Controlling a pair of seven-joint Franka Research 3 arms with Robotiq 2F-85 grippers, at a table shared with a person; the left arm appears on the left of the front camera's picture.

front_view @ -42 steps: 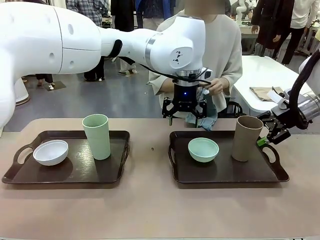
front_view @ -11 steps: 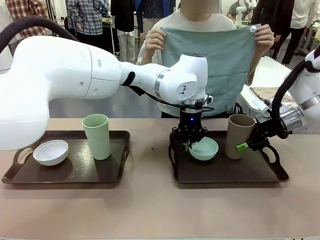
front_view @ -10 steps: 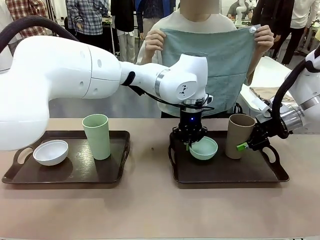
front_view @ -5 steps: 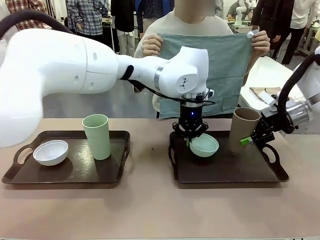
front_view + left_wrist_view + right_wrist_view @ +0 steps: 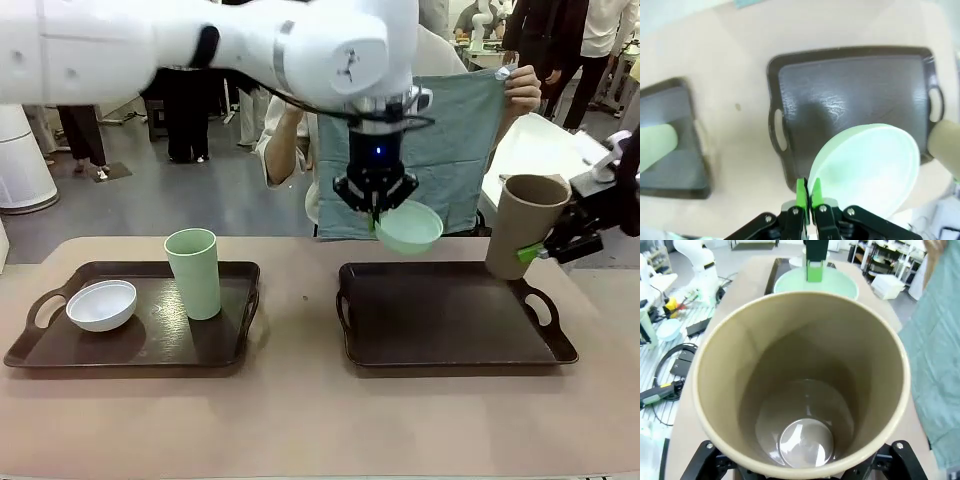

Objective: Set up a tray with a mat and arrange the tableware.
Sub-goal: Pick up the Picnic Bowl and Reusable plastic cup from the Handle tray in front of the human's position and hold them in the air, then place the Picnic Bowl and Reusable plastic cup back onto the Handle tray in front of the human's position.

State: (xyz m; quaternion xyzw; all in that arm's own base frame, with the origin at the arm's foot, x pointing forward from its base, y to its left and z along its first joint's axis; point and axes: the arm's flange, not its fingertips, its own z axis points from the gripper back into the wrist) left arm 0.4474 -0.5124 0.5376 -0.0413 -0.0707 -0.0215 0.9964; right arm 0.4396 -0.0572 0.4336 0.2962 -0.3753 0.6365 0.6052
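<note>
While two dark brown plastic trays sit nearest me on the tan table, the right tray lies bare. The left tray carries the small white round bowl and the tall pale green handleless cup, standing apart. Above the right tray's far edge my left gripper is pinched tight on the rim of the small mint green round bowl, which hangs tilted in the air. My right gripper clasps the tall taupe brown handleless cup by its wall, off the tray's right end. Beyond, the person's hand holds a teal-grey cloth mat spread wide. A second ago both pieces stood on that tray; now it is cleared. By my judgement, laying the mat and setting the pieces back remain.
</note>
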